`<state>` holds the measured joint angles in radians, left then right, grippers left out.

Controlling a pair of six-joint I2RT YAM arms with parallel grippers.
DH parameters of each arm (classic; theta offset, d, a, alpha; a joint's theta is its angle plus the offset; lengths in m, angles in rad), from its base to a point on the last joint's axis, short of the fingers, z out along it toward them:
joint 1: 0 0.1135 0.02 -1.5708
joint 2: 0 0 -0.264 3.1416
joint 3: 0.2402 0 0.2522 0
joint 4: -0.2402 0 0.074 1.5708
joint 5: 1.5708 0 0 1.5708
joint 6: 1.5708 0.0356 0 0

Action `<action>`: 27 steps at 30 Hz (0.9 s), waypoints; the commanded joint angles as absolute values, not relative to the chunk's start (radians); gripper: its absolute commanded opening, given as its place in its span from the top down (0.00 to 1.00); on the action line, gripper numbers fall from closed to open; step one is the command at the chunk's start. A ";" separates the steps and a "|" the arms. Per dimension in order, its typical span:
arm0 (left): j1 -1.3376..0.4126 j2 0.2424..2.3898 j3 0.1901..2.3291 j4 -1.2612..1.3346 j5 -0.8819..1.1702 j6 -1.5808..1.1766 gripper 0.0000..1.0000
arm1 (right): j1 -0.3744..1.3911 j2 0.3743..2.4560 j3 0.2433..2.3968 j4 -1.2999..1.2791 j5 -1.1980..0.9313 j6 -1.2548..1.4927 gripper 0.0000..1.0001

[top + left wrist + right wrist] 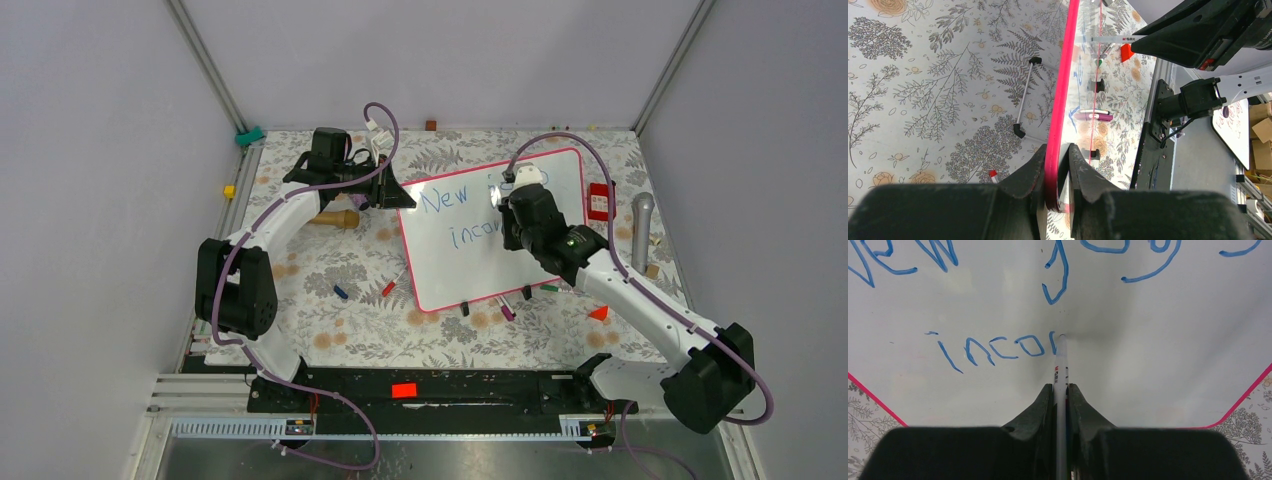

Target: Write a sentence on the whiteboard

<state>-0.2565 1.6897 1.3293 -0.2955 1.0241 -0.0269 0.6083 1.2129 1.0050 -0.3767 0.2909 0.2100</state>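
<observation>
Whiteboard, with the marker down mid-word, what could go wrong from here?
The left tool grips the whiteboard only by one thin pink edge; writing pressure could pivot or slip the board, skewing the sentence.
The right tool pinches the slim marker with its tip on the board; it could slide or twist in the grip, leaving faint or broken strokes.

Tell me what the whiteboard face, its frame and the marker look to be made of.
The whiteboard face looks like a glossy white coated sheet, perhaps melamine or painted metal; it shows glare and reflections. The frame is smooth and pink-red with rounded corners, so it is likely plastic. The marker has a smooth white barrel with a printed label, so it is probably plastic too.
</observation>
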 commanded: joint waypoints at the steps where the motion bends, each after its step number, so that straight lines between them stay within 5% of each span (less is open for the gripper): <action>1: -0.285 1.697 1.341 -0.271 0.888 0.104 0.88 | 0.591 1.242 1.039 -0.325 0.337 0.204 1.00; 27: -0.286 1.698 1.341 -0.271 0.891 0.103 0.88 | 0.589 1.177 0.902 -0.339 0.300 0.252 1.00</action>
